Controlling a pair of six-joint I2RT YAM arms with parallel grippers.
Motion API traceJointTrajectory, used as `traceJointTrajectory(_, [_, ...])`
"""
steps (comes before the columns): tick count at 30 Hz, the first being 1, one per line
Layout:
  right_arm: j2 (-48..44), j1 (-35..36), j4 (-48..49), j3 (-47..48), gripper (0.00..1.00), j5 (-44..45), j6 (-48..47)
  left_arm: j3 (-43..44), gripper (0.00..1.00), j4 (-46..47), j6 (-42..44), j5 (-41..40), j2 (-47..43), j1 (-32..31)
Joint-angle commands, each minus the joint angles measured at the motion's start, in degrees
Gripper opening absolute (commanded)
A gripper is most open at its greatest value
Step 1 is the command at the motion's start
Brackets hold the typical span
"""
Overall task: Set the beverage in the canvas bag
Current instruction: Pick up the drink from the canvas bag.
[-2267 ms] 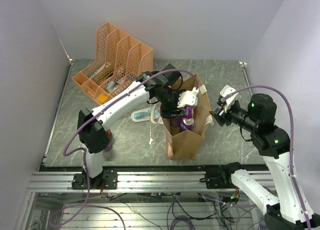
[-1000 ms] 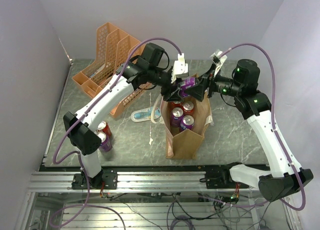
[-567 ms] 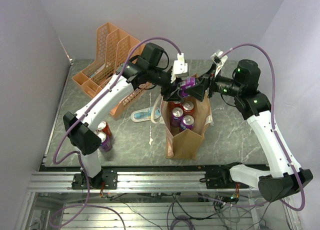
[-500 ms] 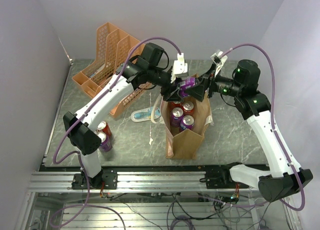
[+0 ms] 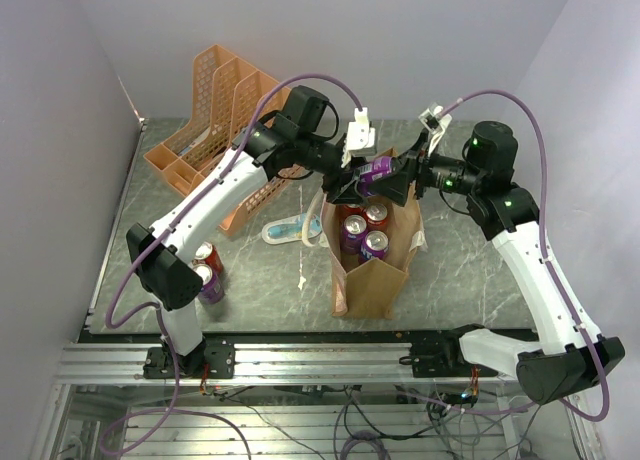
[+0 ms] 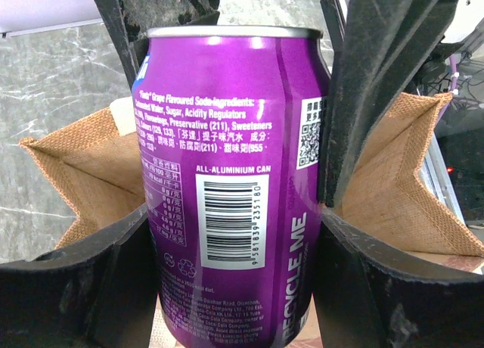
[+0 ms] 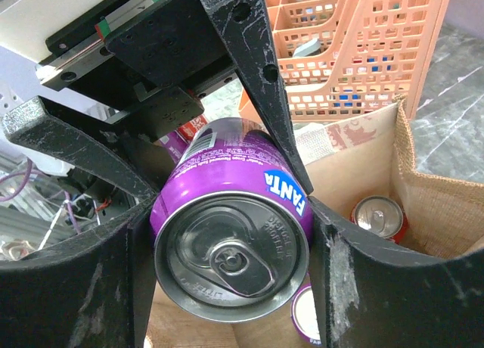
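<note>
The can [image 5: 375, 167], a purple one, is in the air over the open mouth of the bag [image 5: 375, 280], toward the bag's far end and clear of its rim. It lies roughly level, one end toward each arm.

The left tool [image 6: 233, 219] is clamped on the can, with a finger pressed to each side of it. The right tool [image 7: 231, 212] has come in from the other end. The can's top faces its camera, and its fingers sit against the can's sides too, so both tools hold the can at once. Each wrist view shows the other tool's fingers beyond the can.

The bag stands upright near the middle of the tabletop [image 5: 450, 280], a little toward the near edge. Four cans [image 5: 365, 230] stand upright inside it.

Two more cans [image 5: 208, 268], one red and one purple, stand by the left arm's base at the near left of the tabletop. An orange organiser [image 5: 225, 110] sits in the far left corner. A pale flat item [image 5: 290, 228] lies just left of the bag; what it is I cannot tell.
</note>
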Motion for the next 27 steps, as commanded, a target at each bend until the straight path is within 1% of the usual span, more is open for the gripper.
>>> traceJointTrajectory(1, [-0.3,-1.0,1.7,0.7,0.61,-0.8,0.6,0.7,0.07,3.7,1.8,3.8,-2.7,0.0])
traceJointTrajectory(3, [-0.3,-1.0,1.4,1.1,0.54,0.0,0.3,0.1,0.11,4.0,1.3,3.1,-2.7,0.0])
traceJointTrajectory(5, [-0.3,-1.1,0.6,1.4,0.45,1.7,-0.2,-1.1,0.21,5.0,-0.4,1.6,-2.8,0.0])
traceJointTrajectory(7, [-0.6,-1.1,-0.1,1.6,0.33,3.2,-1.0,-2.0,0.34,5.2,-1.2,1.0,-3.0,0.0])
traceJointTrajectory(9, [-1.1,-1.2,-0.6,1.7,0.17,4.3,-1.9,-2.5,0.42,4.8,-1.1,0.6,-3.2,0.0])
traceJointTrajectory(10, [-1.2,-1.1,-1.0,2.0,0.10,4.5,-2.4,-2.9,0.46,4.4,-0.8,0.0,-3.3,0.0])
traceJointTrajectory(11, [-1.2,-1.2,-1.7,2.5,0.04,4.9,-2.9,-3.1,0.51,4.1,-0.5,-0.6,-3.5,0.0])
traceJointTrajectory(12, [-1.1,-1.1,-2.4,3.1,0.00,5.2,-3.6,-3.3,0.59,3.8,-0.4,-1.5,-3.7,0.0])
traceJointTrajectory(13, [-1.1,-1.1,-3.0,3.7,0.00,5.5,-4.1,-3.6,0.65,3.8,-0.7,-2.5,-3.9,0.0])
traceJointTrajectory(15, [-1.3,-1.2,-3.9,4.5,0.00,5.7,-5.4,-4.2,0.87,4.1,-1.7,-4.5,-4.5,0.2])
traceJointTrajectory(16, [-1.2,-1.1,-4.2,4.8,0.00,5.8,-5.7,-4.5,0.94,4.2,-2.0,-5.2,-4.7,0.3])
traceJointTrajectory(17, [-1.1,-1.2,-4.4,5.1,0.00,5.7,-6.2,-4.8,0.97,4.2,-2.3,-5.7,-4.9,0.6])
traceJointTrajectory(22, [-0.3,-1.3,-6.3,7.0,0.00,5.7,-8.3,-6.0,0.98,3.2,-1.8,-7.4,-6.2,1.6])
traceJointTrajectory(25, [-0.7,-1.5,-8.2,7.4,0.00,6.7,-10.6,-6.5,0.98,1.4,0.6,-8.9,-7.5,2.6])
traceJointTrajectory(27, [-1.1,-1.6,-9.7,7.2,0.00,7.8,-12.2,-7.4,0.95,-0.1,3.5,-9.6,-8.8,3.4])
